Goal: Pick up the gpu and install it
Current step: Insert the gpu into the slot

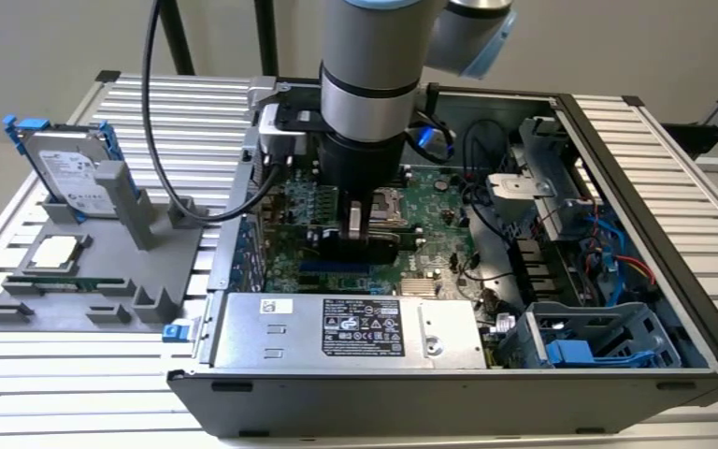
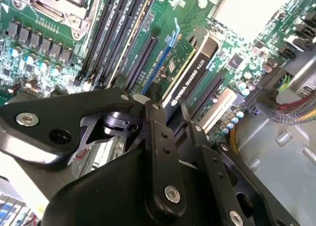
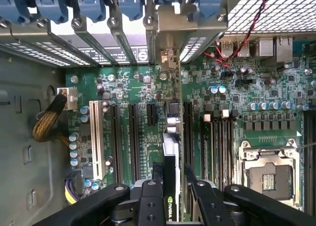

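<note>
The gpu's (image 2: 190, 70) lower edge was hidden against the motherboard (image 3: 123, 82); the end effector (image 2: 170, 114) pinched its top edge

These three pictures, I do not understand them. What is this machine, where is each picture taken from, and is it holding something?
A grey robot arm reaches down into an open computer case. The exterior view is from a camera off the arm. Both wrist views are from cameras riding on the arm, looking down past the gripper. Its jaws are shut on the gpu, a thin card standing on edge over the green main board. Beside the case, at the exterior view's left, a grey tray holds a hard drive and a processor chip.
</note>
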Motion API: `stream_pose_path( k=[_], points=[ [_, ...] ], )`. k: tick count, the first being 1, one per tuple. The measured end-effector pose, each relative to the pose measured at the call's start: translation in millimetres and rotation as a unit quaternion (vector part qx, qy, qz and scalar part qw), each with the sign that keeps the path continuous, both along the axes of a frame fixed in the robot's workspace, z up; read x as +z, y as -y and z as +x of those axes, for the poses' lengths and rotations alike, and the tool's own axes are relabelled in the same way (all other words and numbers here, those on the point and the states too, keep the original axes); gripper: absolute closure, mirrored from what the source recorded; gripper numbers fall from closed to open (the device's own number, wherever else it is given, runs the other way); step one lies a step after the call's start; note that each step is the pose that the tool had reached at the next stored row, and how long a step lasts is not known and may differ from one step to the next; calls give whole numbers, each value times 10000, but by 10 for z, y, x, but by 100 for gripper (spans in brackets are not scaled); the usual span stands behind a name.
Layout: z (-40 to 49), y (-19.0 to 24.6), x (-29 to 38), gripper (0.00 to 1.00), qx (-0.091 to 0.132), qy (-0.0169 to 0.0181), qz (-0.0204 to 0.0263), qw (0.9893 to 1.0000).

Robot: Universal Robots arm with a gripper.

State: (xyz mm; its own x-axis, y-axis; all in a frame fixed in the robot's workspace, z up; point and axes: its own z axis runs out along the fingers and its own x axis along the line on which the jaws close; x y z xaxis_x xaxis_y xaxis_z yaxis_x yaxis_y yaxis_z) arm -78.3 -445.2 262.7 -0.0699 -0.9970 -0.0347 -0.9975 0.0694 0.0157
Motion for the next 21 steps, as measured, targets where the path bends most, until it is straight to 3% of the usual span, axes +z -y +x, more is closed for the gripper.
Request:
stream_pose_path(
  k=[21],
  points=[
    [69, 28, 25, 100, 58, -6, -1, 10000]
  ],
)
